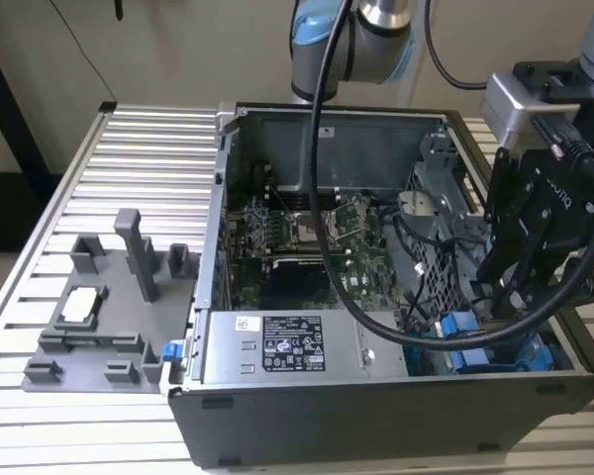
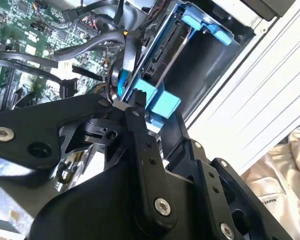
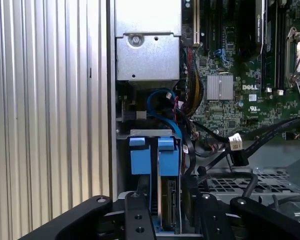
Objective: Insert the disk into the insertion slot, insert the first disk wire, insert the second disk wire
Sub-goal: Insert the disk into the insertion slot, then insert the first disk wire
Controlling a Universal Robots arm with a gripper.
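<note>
1. Bench (image 1: 148,148): slatted, and it carries the open computer case (image 1: 277,426).
2. The drive bay is in the case's front corner, at the exterior view's right, and the arm reaches down into it.
3. Gripper (image 3: 170,222): you have the fingers (image 3: 137,220) straddling the disk, and they look pinched on its blue frame.
4. Disk (image 3: 169,200): it stands on edge in the bay, directly between the fingers. Its long axis seems to run along the slot.
5. Room looks tight, with little sideways play: case wall (image 3: 111,100) close on one side, black cables (image 3: 250,145) near on the other, second blue tab (image 3: 140,155) just beside.
</note>
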